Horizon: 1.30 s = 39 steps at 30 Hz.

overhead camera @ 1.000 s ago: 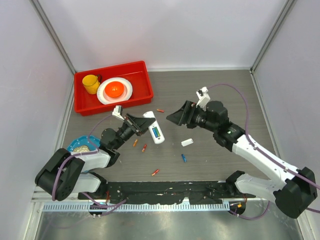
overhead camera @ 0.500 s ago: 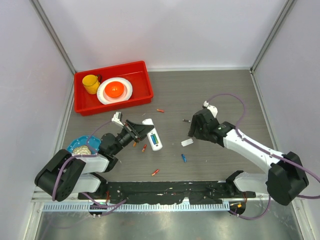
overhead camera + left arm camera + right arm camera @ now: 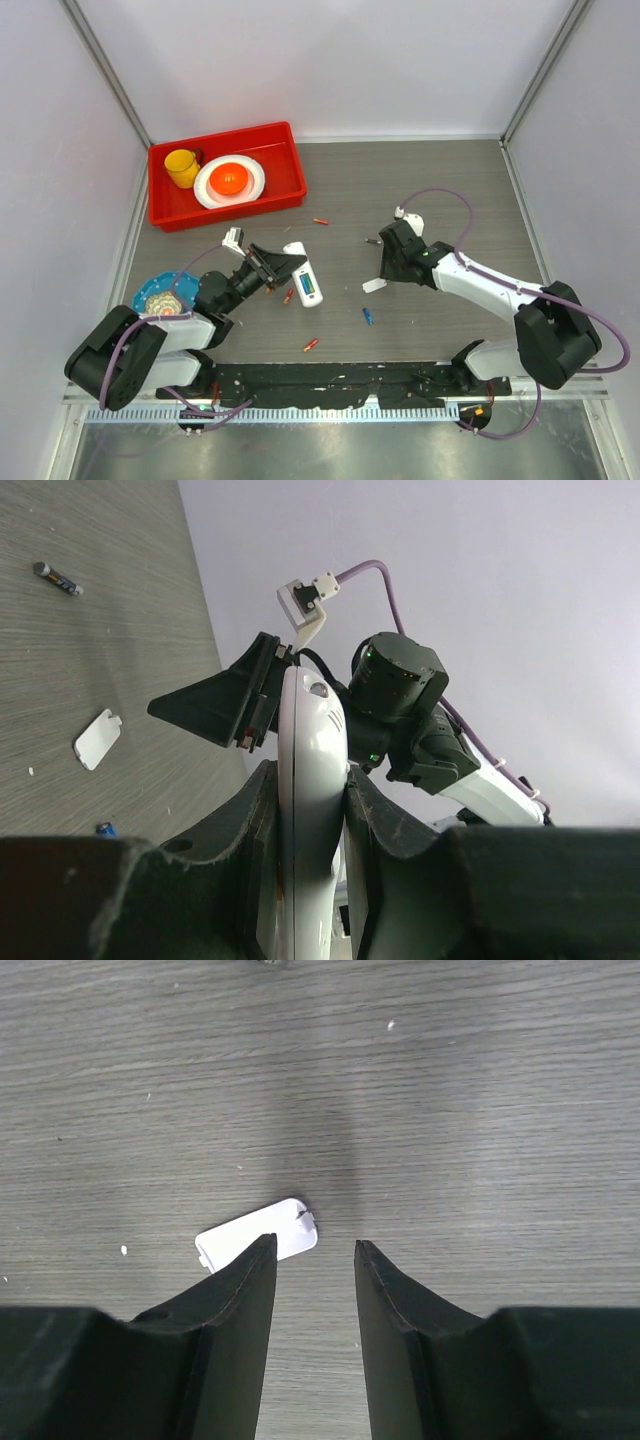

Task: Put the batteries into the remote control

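swinging down from where it hung raised a second ago, the right arm has dropped low over the table (image 3: 450, 180) and drawn its gripper back to the right. the right gripper (image 3: 312, 1250) now hovers with its fingers apart right above the short white cover piece (image 3: 250, 1235), which lies flat with one end reaching into the gap by a fingertip. nothing is held there yet. over on the left, the left gripper (image 3: 308, 780) has eased back a little toward the near edge and is clamped on the remote control (image 3: 311, 277), whose display face shows from above, so the slotted back is turned out of sight. i cannot tell whether it touches the table. the batteries (image 3: 288, 296) all lie loose and well apart: an orange one just beside the remote, another orange one (image 3: 311, 344) nearer the near edge, a blue one (image 3: 367, 316) near the cover, a dark one (image 3: 372, 241) just left of the right arm. none looks loaded, so i'd say the job has barely begun. the right arm seems lined up on the cover, not on a battery, and picking one up looks like the step to come.
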### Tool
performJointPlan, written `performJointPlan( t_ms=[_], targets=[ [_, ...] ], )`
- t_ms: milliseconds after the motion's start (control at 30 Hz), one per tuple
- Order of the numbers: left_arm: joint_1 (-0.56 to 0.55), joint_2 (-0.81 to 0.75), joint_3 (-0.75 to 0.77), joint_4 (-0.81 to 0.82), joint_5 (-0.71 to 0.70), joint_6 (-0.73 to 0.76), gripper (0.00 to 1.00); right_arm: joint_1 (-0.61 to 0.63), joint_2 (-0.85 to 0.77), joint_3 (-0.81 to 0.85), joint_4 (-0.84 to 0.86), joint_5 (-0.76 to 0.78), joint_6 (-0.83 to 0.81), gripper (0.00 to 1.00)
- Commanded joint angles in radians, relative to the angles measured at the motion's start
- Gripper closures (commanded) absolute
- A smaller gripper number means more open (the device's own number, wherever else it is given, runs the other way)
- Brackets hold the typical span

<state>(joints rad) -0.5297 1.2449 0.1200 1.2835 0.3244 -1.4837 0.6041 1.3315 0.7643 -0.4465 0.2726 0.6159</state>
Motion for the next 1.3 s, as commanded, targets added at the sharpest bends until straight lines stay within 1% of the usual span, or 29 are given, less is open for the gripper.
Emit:
performJointPlan(
  t_ms=[0, 167, 233, 300, 367, 400, 467, 500, 567, 600, 700, 867, 1033, 1267],
  targets=[
    [-0.001, -0.024, -0.006, 0.257, 0.015, 0.003, 1.0, 0.031, 0.02, 0.013, 0.055, -0.004, -0.05, 0.58],
    [-0.001, -0.021, -0.016, 0.257, 0.015, 0.007, 1.0, 0.095, 0.041, 0.009, 0.086, -0.03, -0.062, 0.57],
    [-0.001, -0.021, -0.016, 0.257, 0.015, 0.005, 1.0, 0.1, 0.047, 0.006, 0.098, -0.055, -0.061, 0.55],
    [-0.001, -0.019, -0.016, 0.257, 0.018, 0.007, 1.0, 0.106, 0.057, 0.004, 0.097, -0.068, -0.058, 0.55],
    [-0.001, -0.021, -0.019, 0.257, 0.016, 0.005, 1.0, 0.118, 0.052, -0.005, 0.094, -0.072, -0.058, 0.57],
    [-0.003, -0.019, -0.019, 0.255, 0.016, 0.005, 1.0, 0.12, 0.048, -0.011, 0.094, -0.067, -0.056, 0.63],
    [-0.001, -0.018, -0.023, 0.255, 0.016, 0.007, 1.0, 0.12, 0.041, -0.031, 0.094, -0.062, -0.044, 0.69],
    [-0.003, -0.018, -0.023, 0.255, 0.015, 0.007, 1.0, 0.125, 0.04, -0.036, 0.095, -0.061, -0.041, 0.78],
    [-0.001, -0.015, -0.026, 0.255, 0.015, 0.007, 1.0, 0.137, 0.044, -0.043, 0.095, -0.064, -0.041, 0.84],
    [-0.003, -0.015, -0.025, 0.255, 0.015, 0.007, 1.0, 0.157, 0.052, -0.042, 0.097, -0.061, -0.042, 0.89],
    [-0.001, -0.012, -0.023, 0.255, 0.016, 0.008, 1.0, 0.189, 0.089, -0.036, 0.101, -0.05, -0.041, 0.98],
    [-0.001, -0.012, -0.025, 0.255, 0.016, 0.008, 1.0, 0.192, 0.152, -0.031, 0.132, -0.05, -0.024, 0.99],
    [-0.001, -0.018, -0.029, 0.247, 0.015, 0.008, 1.0, 0.192, 0.215, 0.018, 0.123, 0.039, -0.008, 0.99],
    [-0.001, -0.016, -0.025, 0.231, 0.013, 0.016, 1.0, 0.155, 0.345, 0.096, 0.123, 0.08, -0.028, 0.99]
  ],
)
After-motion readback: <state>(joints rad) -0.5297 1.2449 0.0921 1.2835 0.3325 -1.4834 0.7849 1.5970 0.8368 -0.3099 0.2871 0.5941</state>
